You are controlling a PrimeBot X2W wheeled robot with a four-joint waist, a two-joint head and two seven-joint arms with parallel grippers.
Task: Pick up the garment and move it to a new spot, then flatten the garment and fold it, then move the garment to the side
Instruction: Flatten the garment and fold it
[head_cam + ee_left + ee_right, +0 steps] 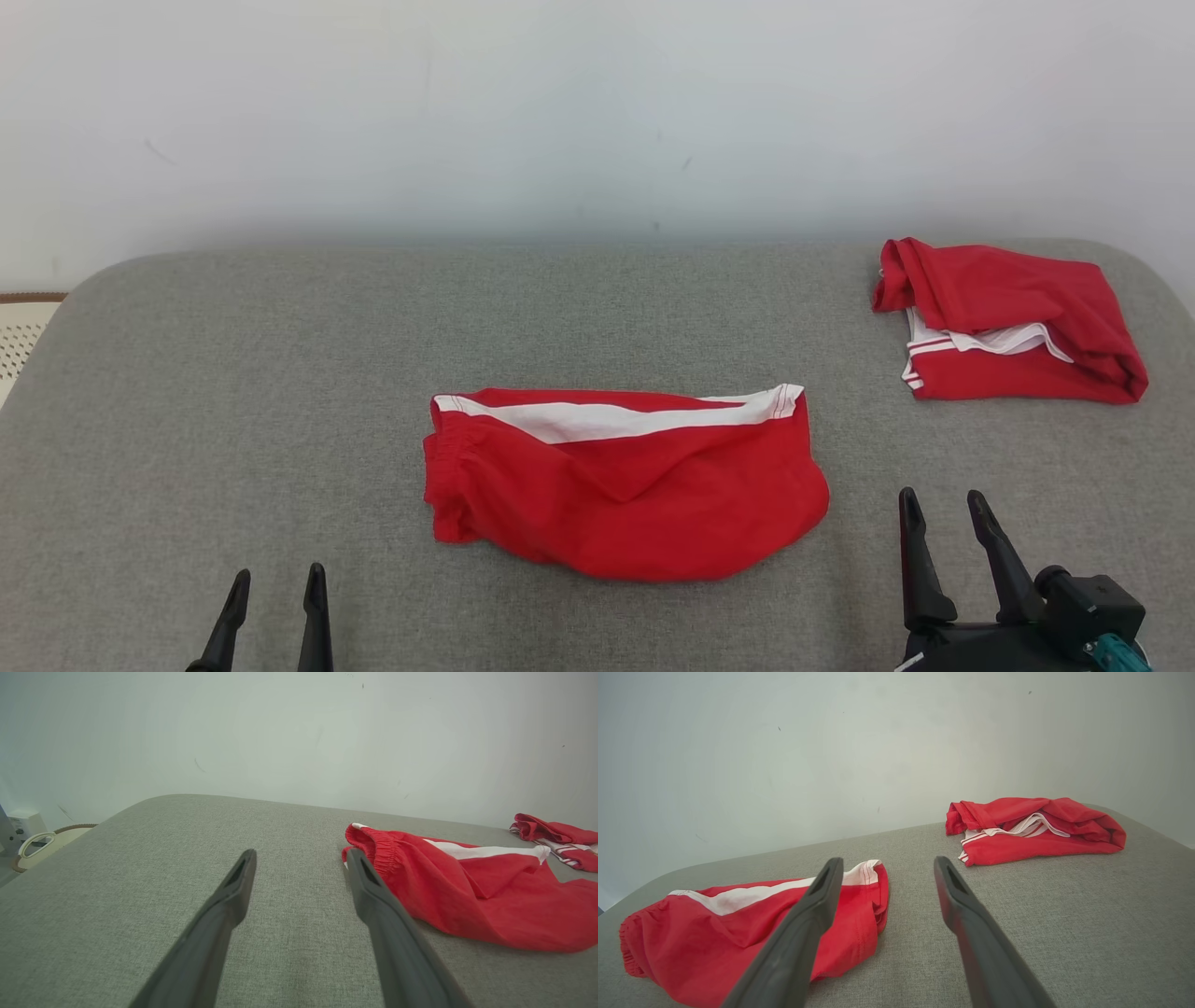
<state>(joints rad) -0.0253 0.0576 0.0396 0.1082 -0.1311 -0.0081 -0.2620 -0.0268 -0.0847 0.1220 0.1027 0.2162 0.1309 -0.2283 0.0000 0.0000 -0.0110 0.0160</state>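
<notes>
We see the red shorts [625, 485] lying in the middle of the frame on the grey fabric surface [233, 373], with the white stripe along their upper edge and the gathered waistband at the left end. They lie roughly flat but rumpled, with a loose diagonal crease across the middle and a rounded, uneven lower edge. We judge the flattening to be at best half done and the folding not yet done (the shape may already hold one rough fold; we cannot tell for sure). Moving them to the side is also left.

A second red garment [1008, 322] sits in the upper right of the frame, near the surface's far corner. It is folded into a compact bundle with white trim showing. It looks to us like a finished piece set aside, well apart from the shorts.

The left claw [278, 574] hangs at the lower left with its fingers spread and nothing between them, near the waistband end but not touching it. The right claw [941, 497] stands at the lower right, likewise spread and empty, just beyond the shorts' right end.

As for containers, a pale basket [17, 331] with a brown rim peeks in at the left edge, off the surface; what is in it we cannot tell.
</notes>
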